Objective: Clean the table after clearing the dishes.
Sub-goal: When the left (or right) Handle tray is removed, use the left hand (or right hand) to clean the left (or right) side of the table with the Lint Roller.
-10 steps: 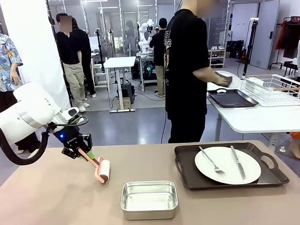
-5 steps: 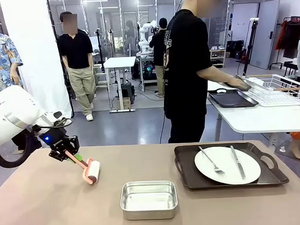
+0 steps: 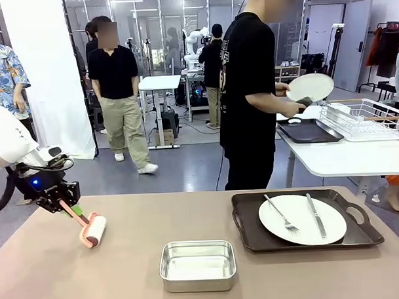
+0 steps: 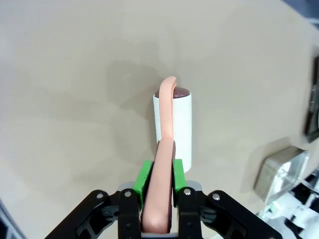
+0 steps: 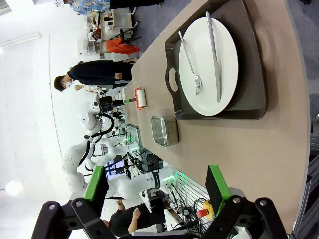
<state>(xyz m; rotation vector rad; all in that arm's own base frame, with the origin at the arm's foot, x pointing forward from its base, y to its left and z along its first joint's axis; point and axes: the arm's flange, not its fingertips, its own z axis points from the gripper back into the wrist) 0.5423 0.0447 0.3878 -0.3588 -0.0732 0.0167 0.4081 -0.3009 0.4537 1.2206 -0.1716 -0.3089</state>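
Note:
My left gripper point(image 3: 60, 203) is shut on the pink handle of a lint roller point(image 3: 93, 230), whose white roll rests on the brownish table point(image 3: 119, 283) near its left edge. The left wrist view shows the green pads point(image 4: 145, 175) clamping the handle, with the roller point(image 4: 173, 124) lying on the table point(image 4: 75, 74). At the right, a dark tray point(image 3: 248, 234) holds a white plate point(image 3: 302, 219) with a fork point(image 3: 281, 215) and knife point(image 3: 316, 215). My right gripper point(image 5: 155, 184) hangs open above the table's end, looking at that plate point(image 5: 208, 64) and tray point(image 5: 249, 64).
A small steel pan point(image 3: 198, 264) sits at front centre. Behind, a person holds up a white plate point(image 3: 310, 86) over a second dark tray point(image 3: 308, 130) beside a wire rack point(image 3: 365, 117) on a white table. Other people stand farther back.
My left gripper has drawn the lint roller leftward across the table, nearer to the left edge. The person has lifted a plate higher above the far tray.

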